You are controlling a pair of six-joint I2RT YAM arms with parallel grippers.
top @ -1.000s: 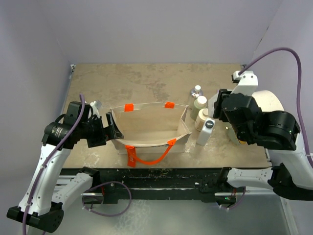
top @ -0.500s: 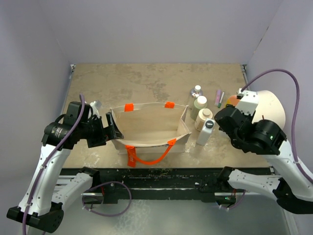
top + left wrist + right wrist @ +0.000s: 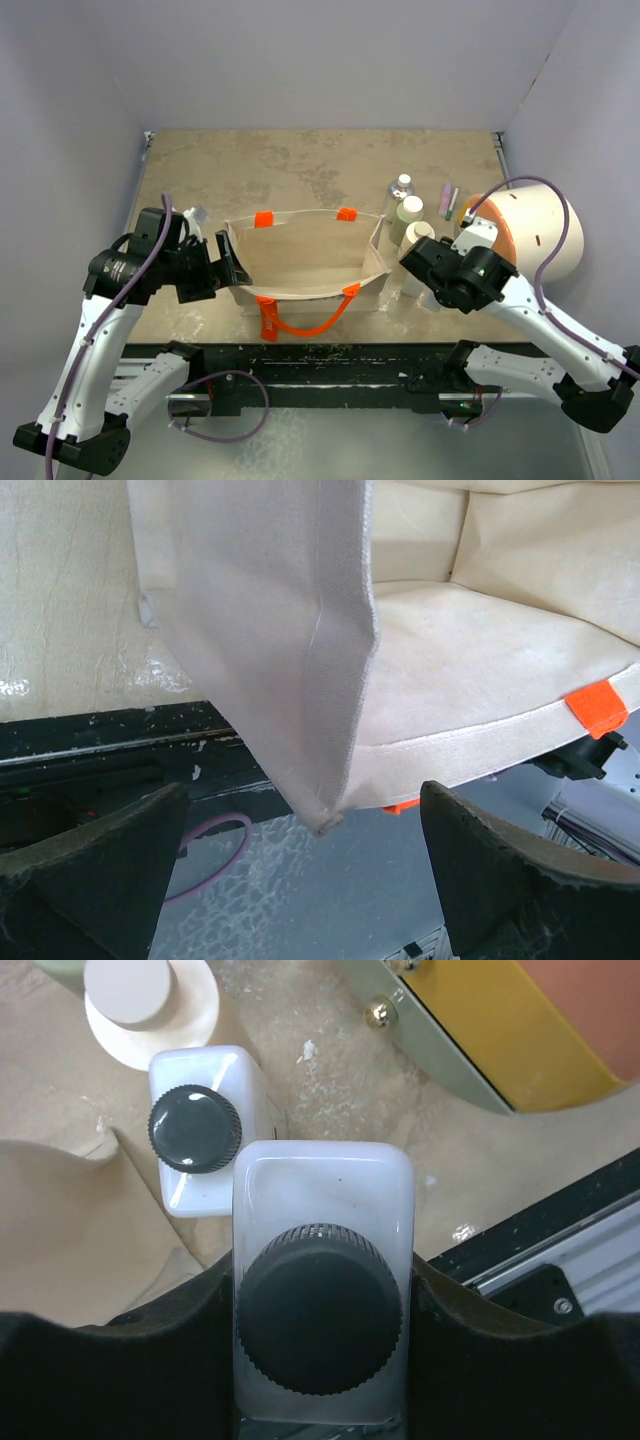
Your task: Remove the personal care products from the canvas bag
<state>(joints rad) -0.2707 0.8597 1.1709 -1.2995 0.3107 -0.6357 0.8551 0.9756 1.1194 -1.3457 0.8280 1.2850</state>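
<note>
I find the right gripper [image 3: 322, 1305] closed partway on a white dark-capped bottle [image 3: 322, 1250], one finger on each side of it, just off the right end of the bag [image 3: 300, 262]; I cannot tell whether the bottle rests on the table [image 3: 250, 170]. Its twin [image 3: 205, 1150] stands just beyond, with the beige bottles [image 3: 409, 212] and the clear one [image 3: 402, 187] in a row behind, all outside the bag. The left gripper [image 3: 305, 865] is spread wide either side of the bag's left end wall, with no contact that I can see.
</note>
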